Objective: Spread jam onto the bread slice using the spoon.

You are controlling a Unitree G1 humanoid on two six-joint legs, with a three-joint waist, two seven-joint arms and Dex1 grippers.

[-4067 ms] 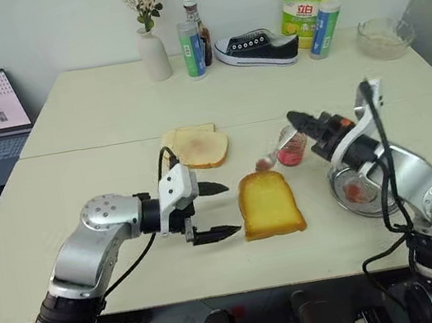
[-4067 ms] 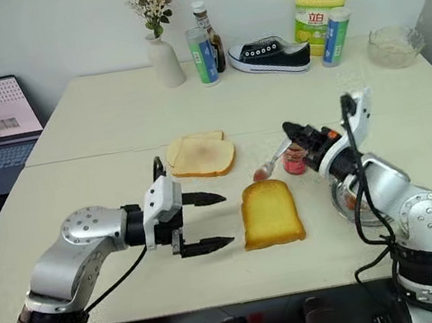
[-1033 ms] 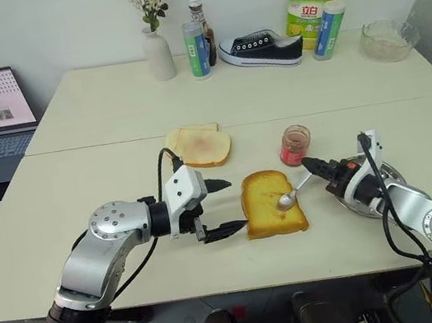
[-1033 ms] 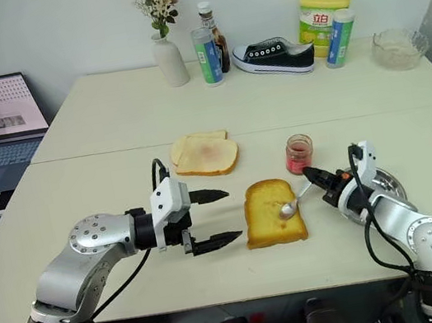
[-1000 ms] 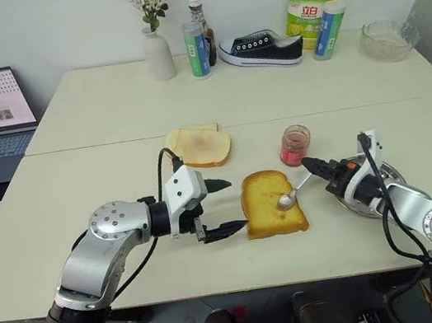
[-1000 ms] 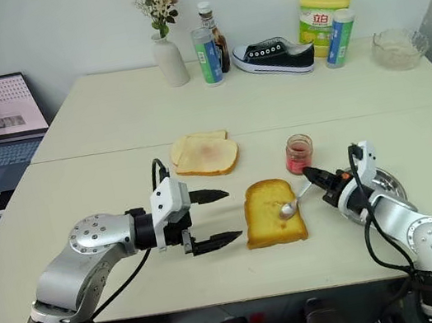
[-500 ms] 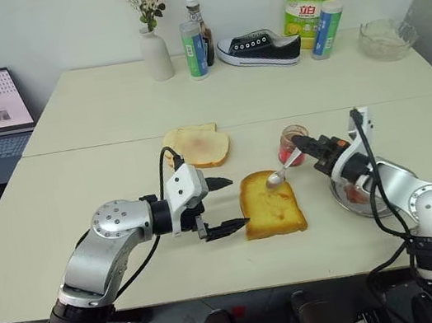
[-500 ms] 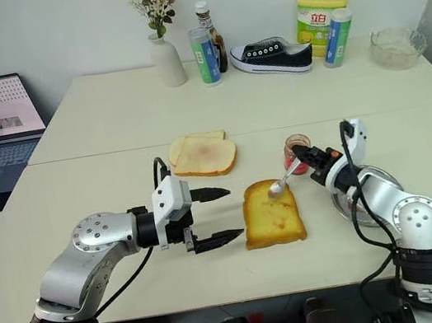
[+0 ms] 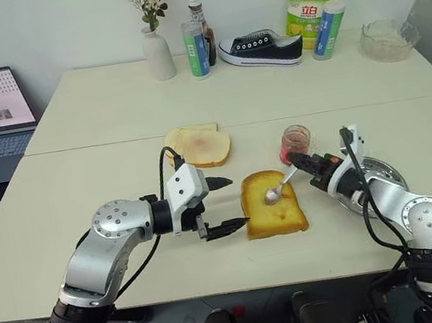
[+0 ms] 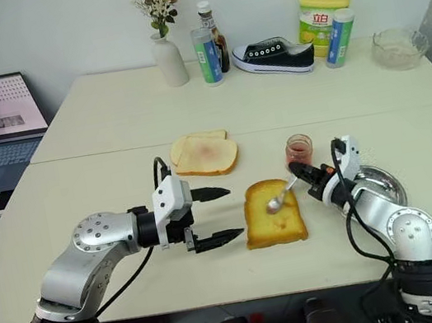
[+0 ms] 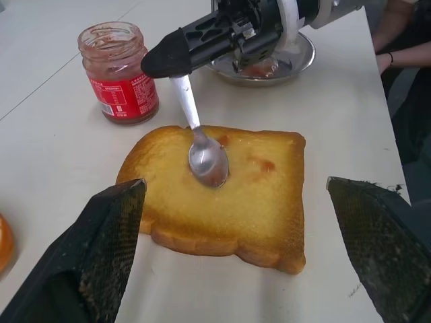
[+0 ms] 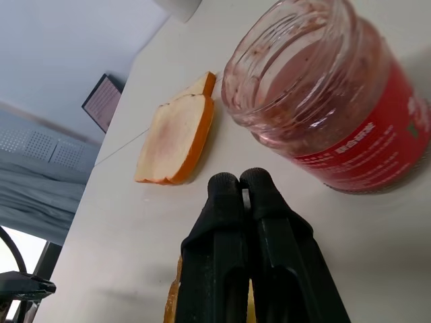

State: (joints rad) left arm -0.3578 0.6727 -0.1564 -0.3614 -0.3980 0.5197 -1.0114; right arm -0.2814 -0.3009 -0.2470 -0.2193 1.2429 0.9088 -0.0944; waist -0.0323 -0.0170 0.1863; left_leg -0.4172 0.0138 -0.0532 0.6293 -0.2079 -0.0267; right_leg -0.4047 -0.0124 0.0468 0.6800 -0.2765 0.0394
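The right gripper is clamped tight on the spoon, handle running from its fingertips down and toward the robot's left, bowl resting on the bread slice. Half a second ago the bowl was at the slice's far edge; now it's nearer the middle. The jam jar sits just beyond the gripper. The left gripper, spread wide, hangs beside the slice.

spoon | from jar, now bowl down on bread slice | red smears on top face
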